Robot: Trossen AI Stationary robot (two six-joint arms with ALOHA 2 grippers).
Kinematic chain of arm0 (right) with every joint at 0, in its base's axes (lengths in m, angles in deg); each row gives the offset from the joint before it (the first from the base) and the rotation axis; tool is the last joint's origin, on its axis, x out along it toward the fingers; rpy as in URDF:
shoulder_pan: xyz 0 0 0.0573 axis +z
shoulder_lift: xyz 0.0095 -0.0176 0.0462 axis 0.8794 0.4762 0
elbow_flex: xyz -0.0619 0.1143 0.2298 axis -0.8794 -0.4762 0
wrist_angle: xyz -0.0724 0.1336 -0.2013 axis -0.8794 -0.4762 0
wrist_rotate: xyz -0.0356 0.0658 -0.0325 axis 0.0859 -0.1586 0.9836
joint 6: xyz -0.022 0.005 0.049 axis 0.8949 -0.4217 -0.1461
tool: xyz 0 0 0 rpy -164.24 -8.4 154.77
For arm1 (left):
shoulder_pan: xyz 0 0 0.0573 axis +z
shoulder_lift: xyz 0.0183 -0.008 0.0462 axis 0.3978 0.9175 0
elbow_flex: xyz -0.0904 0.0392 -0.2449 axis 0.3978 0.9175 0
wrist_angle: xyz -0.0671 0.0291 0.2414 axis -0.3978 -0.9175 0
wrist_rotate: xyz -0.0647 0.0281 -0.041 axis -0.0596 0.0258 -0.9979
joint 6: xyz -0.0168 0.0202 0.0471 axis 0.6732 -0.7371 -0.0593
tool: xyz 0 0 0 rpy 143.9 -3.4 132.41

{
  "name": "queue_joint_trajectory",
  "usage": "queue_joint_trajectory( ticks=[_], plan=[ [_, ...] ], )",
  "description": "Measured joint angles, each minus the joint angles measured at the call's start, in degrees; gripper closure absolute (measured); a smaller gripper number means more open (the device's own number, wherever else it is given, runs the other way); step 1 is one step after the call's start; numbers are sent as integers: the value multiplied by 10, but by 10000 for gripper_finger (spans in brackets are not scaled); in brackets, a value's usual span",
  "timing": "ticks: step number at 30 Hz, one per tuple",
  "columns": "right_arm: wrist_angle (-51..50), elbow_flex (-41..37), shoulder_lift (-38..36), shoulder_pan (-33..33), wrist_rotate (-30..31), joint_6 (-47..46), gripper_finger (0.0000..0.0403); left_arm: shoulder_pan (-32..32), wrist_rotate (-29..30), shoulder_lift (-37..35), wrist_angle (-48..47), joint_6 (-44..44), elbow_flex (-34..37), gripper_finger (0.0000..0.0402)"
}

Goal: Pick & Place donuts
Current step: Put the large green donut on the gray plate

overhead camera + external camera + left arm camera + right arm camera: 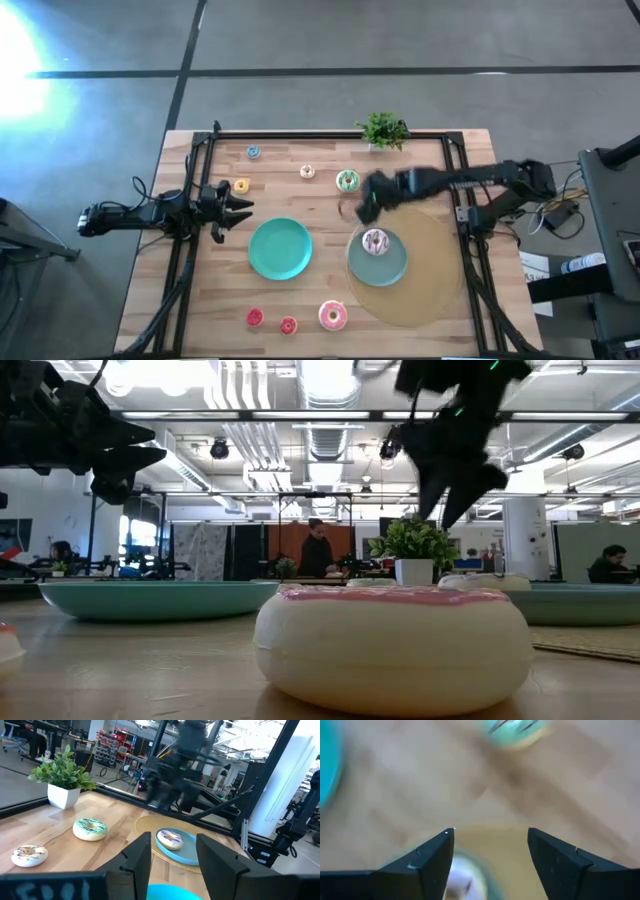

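Two teal plates [280, 249] [388, 265], a round mat [432, 285], potted plant [383, 130].

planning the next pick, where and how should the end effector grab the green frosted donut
Probably from straight above, across the ring. The green donut lies flat on the bare wood, hole up, with no near neighbours, so one finger in the hole and one outside, or both spanning its outer edge, should work. The right end effector, open, is nearest, between it and the plate with the white-pink donut.

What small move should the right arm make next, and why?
Probably carry the right gripper toward the green donut and lower over it. Its fingers are open and empty, one donut already sits on the teal plate, and the green one lies nearest on bare wood.
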Motion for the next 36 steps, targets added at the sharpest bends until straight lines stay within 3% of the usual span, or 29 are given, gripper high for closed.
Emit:
queue_joint_trajectory(
  ticks=[5,9,24,31,36],
  plan=[
    [69,0,31,-140,-56,13,168,0,0,0,0,0,0,271],
    [92,5,70,-196,-139,36,167,0,0,0,0,0,0,271],
    [65,151,251,-208,-107,98,104,0,0,1,0,0,0,271],
    [5,205,322,-210,-113,135,121,0,0,1,0,0,0,271],
    [-6,220,334,-210,-124,152,173,0,0,1,0,0,0,271]
  ],
)
